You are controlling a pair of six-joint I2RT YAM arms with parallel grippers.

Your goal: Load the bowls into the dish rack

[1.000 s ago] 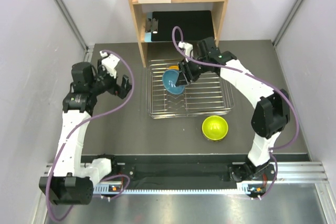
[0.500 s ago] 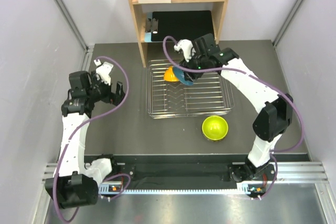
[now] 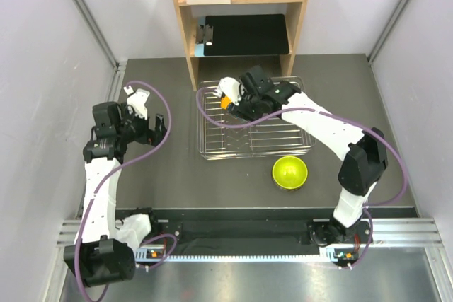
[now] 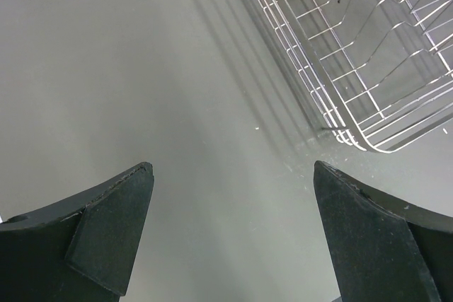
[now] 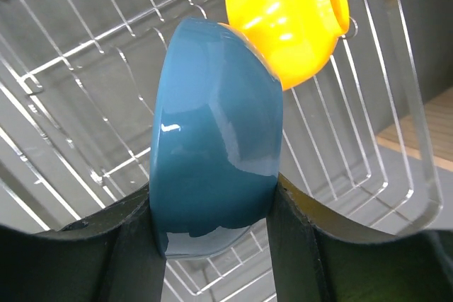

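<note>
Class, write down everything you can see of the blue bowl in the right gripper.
The blue bowl is glossy, plain teal-blue, apparently glazed ceramic or plastic. It stands on edge, clamped by the right gripper, above the wires of the dish rack, just in front of the orange bowl; whether they touch is unclear.
</note>
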